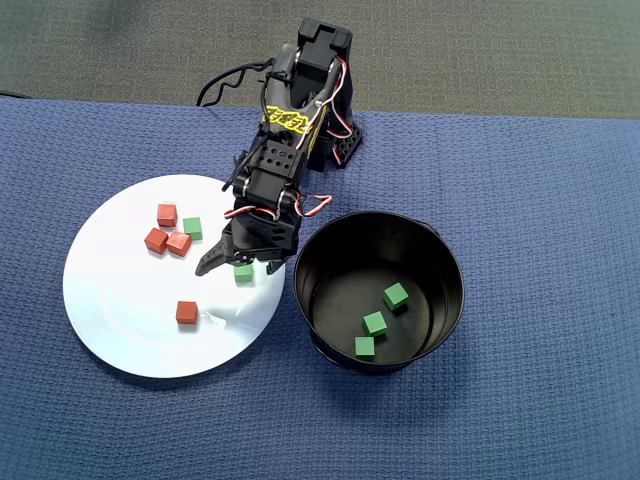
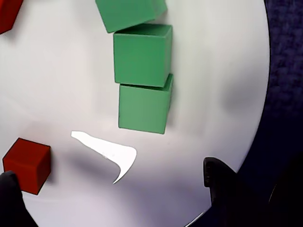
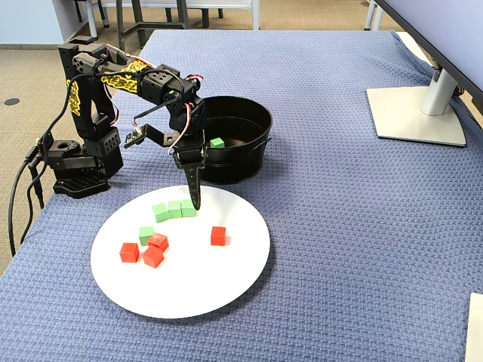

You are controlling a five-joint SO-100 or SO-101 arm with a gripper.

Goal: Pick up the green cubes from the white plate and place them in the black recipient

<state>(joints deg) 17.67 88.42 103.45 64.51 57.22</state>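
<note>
Gripper (image 3: pixel 195 202) hangs over the white plate (image 3: pixel 226 279) near its rim beside the black recipient (image 3: pixel 249 147), fingers spread apart and holding nothing; in the wrist view both fingertips (image 2: pixel 220 182) sit at the bottom edge. Three green cubes (image 2: pixel 144 101) lie in a touching row on the plate just beside the gripper; a fourth green cube (image 1: pixel 192 228) sits against the red cubes (image 1: pixel 166 238) toward the plate's far side. Three further green cubes (image 1: pixel 375 322) rest on the recipient's bottom. One red cube (image 1: pixel 186 312) lies alone.
</note>
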